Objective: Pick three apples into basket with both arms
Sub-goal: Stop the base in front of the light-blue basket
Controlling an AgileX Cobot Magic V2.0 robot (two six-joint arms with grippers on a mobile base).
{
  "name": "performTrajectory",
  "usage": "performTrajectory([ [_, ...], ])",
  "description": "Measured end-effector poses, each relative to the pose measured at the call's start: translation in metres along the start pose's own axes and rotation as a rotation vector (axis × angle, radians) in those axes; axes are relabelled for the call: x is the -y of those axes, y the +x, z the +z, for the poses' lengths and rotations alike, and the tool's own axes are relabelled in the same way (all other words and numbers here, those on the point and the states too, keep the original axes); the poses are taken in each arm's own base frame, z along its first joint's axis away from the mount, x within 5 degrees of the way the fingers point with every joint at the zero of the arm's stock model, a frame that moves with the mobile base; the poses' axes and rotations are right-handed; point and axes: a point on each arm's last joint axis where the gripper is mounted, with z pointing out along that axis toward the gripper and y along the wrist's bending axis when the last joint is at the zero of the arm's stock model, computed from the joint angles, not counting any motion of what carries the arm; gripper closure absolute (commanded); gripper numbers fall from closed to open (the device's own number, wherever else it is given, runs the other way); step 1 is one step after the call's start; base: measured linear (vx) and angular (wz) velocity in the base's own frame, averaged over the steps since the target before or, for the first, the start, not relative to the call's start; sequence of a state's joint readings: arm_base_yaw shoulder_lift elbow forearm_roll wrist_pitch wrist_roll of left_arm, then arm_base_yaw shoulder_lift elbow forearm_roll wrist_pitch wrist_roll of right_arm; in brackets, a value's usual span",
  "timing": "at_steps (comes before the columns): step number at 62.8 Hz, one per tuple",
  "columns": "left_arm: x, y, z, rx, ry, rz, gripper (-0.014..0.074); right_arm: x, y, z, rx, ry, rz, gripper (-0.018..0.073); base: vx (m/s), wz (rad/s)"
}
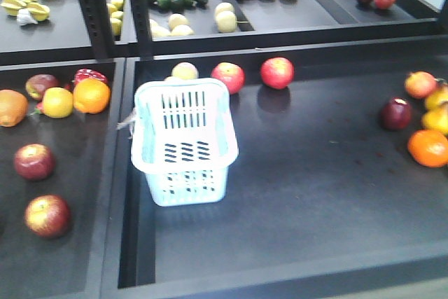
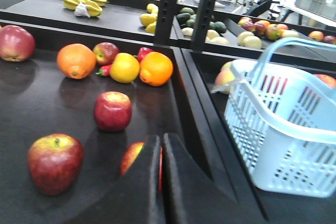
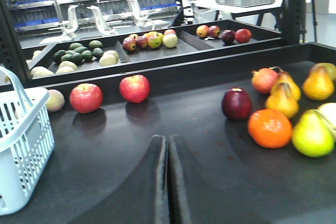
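Note:
The pale blue basket (image 1: 183, 138) stands empty at the left end of the middle tray. Several red apples (image 1: 33, 161) (image 1: 47, 215) lie in the left tray, two more (image 1: 227, 77) (image 1: 277, 72) sit behind the basket, and a dark one (image 1: 395, 113) lies at the right. My left gripper (image 2: 161, 140) is shut and holds nothing. It hovers over the left tray with an apple (image 2: 132, 156) partly hidden behind its fingers, two other apples (image 2: 112, 110) (image 2: 55, 162) to its left and the basket (image 2: 283, 129) to its right. My right gripper (image 3: 168, 140) is shut and empty above the tray floor. The dark apple (image 3: 237, 103) lies ahead to its right.
Oranges (image 1: 91, 95) (image 1: 428, 147) and a yellow fruit (image 1: 57, 101) lie among the apples. Pears (image 3: 312, 134) cluster at the far right. A raised divider (image 1: 115, 173) separates the left and middle trays. Black shelf posts (image 1: 87, 5) and a fruit-filled upper shelf stand behind.

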State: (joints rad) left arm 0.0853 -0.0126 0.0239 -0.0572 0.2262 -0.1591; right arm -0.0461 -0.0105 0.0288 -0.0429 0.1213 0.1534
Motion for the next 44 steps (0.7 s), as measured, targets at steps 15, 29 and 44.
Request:
performTrajectory([
  [15,0.0000,0.0000,0.0000,0.000,0.000,0.000,0.0603,0.0000,0.0000,0.0000,0.000,0.000,0.000,0.0564,0.11,0.21],
  [29,0.0000,0.0000,0.0000,0.000,0.000,0.000,0.0603,0.0000,0.0000,0.0000,0.000,0.000,0.000,0.0564,0.10,0.20],
  [44,0.0000,0.0000,0.0000,0.000,0.000,0.000,0.0603,0.0000,0.0000,0.0000,0.000,0.000,0.000,0.0564,0.08,0.15],
])
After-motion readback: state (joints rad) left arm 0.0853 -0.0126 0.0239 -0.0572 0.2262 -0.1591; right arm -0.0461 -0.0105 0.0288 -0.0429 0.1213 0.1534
